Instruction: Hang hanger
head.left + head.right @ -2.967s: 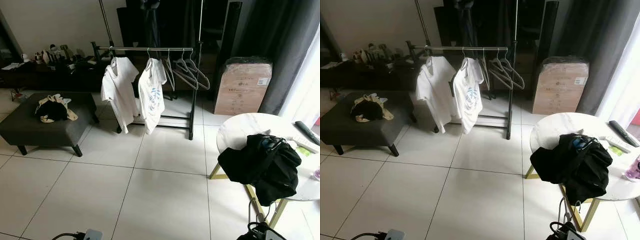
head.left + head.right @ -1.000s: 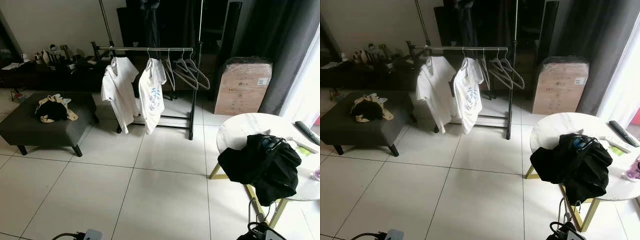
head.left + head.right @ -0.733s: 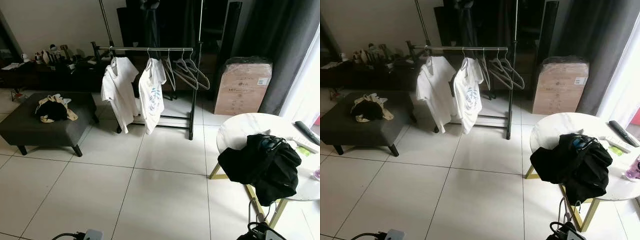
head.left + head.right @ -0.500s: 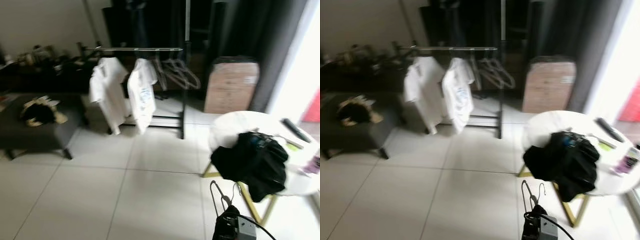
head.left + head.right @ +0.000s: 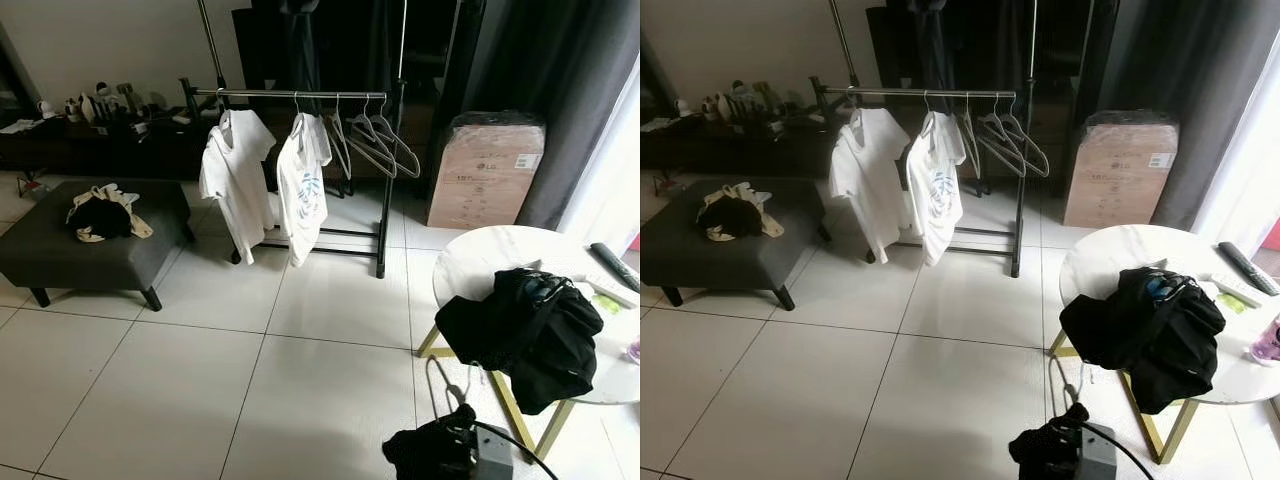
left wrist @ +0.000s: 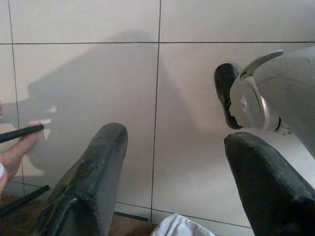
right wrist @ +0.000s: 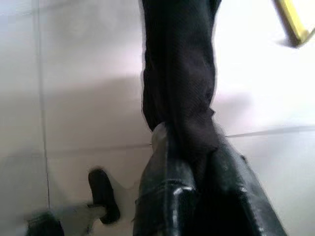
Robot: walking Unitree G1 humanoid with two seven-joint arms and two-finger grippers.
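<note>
One hanger (image 5: 447, 385) with dark garment pinched in right gripper (image 7: 197, 162) | left gripper (image 6: 172, 162) spread, empty | rack (image 5: 300, 95) well apart, needs approach

Head stereo pair: both eyes look forward and down from standing height across the white tiled floor (image 5: 200, 400), sharing the far black clothes rack (image 5: 300, 96), the dark grey ottoman (image 5: 720, 250) at left and the round white marble table (image 5: 500, 255) at right. Wrist cameras: each looks steeply down, close along its black fingers (image 6: 93, 177), at floor tiles.
</note>
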